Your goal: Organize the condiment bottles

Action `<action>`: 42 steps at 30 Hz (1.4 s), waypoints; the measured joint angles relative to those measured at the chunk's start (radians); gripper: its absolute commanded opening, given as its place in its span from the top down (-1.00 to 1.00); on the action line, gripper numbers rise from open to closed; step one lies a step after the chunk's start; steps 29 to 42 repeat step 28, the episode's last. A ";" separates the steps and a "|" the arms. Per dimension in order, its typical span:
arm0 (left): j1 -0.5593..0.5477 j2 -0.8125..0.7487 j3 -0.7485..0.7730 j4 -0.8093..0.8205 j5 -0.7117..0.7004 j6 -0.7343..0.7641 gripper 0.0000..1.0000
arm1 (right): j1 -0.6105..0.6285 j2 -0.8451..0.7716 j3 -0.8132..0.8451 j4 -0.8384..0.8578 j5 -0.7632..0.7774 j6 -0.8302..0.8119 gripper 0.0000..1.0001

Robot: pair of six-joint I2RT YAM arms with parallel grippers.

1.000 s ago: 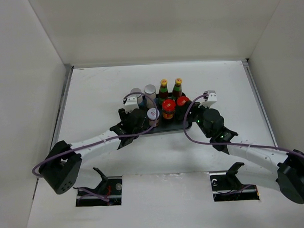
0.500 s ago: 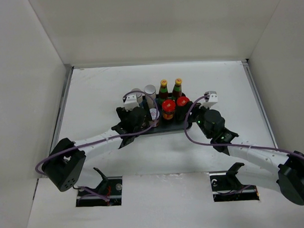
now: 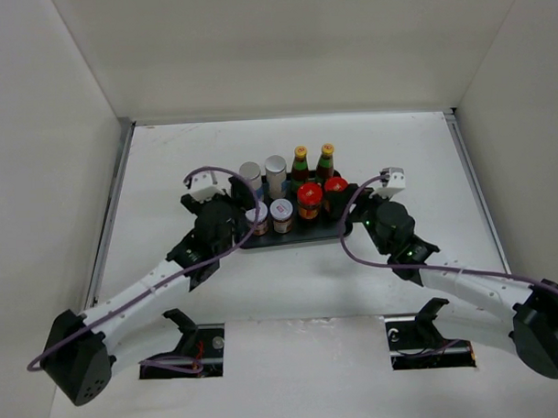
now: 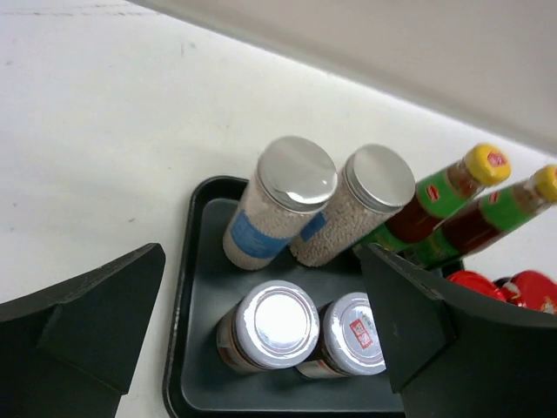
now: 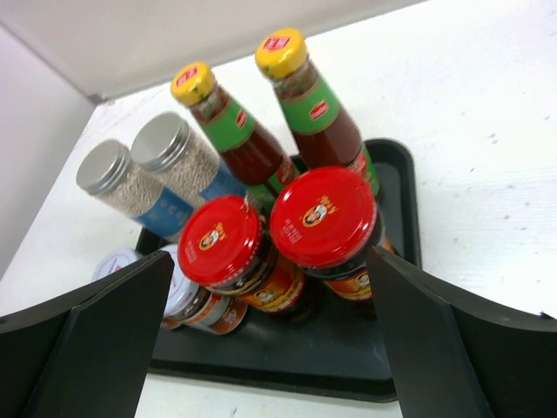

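In the top external view, the black tray point(image 3: 303, 236) is sitting mid-table and carrying all eight containers: two yellow-capped bottles point(image 3: 300, 162) toward its 1 o'clock, two tall silver-lidded jars point(image 3: 276, 170) toward 11 o'clock, two short white-lidded jars point(image 3: 281, 212) toward 9 o'clock and two red-lidded jars point(image 3: 308, 200) toward 3 o'clock. The left gripper point(image 3: 238, 210) is hovering at the tray's 9 o'clock rim and the right gripper point(image 3: 355, 214) at its 3 o'clock rim. In the left wrist view, the left gripper point(image 4: 261, 257) is gaping wide and carrying nothing, framing the short white-lidded jars point(image 4: 274, 326), with the tall jars leaning together at 12 o'clock. In the right wrist view, the right gripper point(image 5: 271, 254) is likewise spreading wide and empty, with the red-lidded jars point(image 5: 324, 219) sitting side by side between its fingers. The sorting is looking finished, so the step in hand is probably clearing away. Each arm should be lifting and backing straight off its own rim with its fingers kept wide, since the slim bottles look easy to tip and the packed jars would be passing any nudge along.
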 measured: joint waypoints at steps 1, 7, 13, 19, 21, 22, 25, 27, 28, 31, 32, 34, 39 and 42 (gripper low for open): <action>0.018 -0.039 -0.023 0.001 0.002 -0.015 -1.00 | 0.000 -0.009 -0.002 0.001 0.013 -0.002 -1.00; 0.207 -0.182 -0.156 -0.060 0.098 -0.163 -1.00 | 0.000 -0.052 -0.023 0.004 0.132 -0.003 -1.00; 0.343 -0.141 -0.176 -0.176 0.211 -0.293 -1.00 | -0.003 -0.057 -0.038 0.028 0.167 -0.018 0.27; 0.340 -0.118 -0.176 -0.241 0.315 -0.340 -1.00 | -0.042 -0.137 -0.045 0.003 0.165 -0.006 0.80; 0.340 -0.129 -0.176 -0.243 0.336 -0.343 -1.00 | -0.060 -0.179 -0.043 -0.031 0.187 0.011 0.71; 0.339 -0.137 -0.176 -0.243 0.346 -0.343 -1.00 | -0.068 -0.193 -0.040 -0.052 0.199 0.018 0.65; 0.335 -0.157 -0.176 -0.243 0.371 -0.341 -1.00 | -0.093 -0.218 -0.028 -0.127 0.228 0.037 0.46; 0.332 -0.159 -0.176 -0.243 0.388 -0.335 -1.00 | -0.099 -0.230 -0.019 -0.180 0.246 0.043 0.40; 0.332 -0.159 -0.176 -0.243 0.395 -0.331 -1.00 | -0.098 -0.238 -0.013 -0.208 0.255 0.043 0.37; 0.332 -0.159 -0.176 -0.243 0.395 -0.331 -1.00 | -0.098 -0.238 -0.013 -0.208 0.255 0.043 0.37; 0.332 -0.159 -0.176 -0.243 0.395 -0.331 -1.00 | -0.098 -0.238 -0.013 -0.208 0.255 0.043 0.37; 0.332 -0.159 -0.176 -0.243 0.395 -0.331 -1.00 | -0.098 -0.238 -0.013 -0.208 0.255 0.043 0.37; 0.332 -0.159 -0.176 -0.243 0.395 -0.331 -1.00 | -0.098 -0.238 -0.013 -0.208 0.255 0.043 0.37; 0.332 -0.159 -0.176 -0.243 0.395 -0.331 -1.00 | -0.098 -0.238 -0.013 -0.208 0.255 0.043 0.37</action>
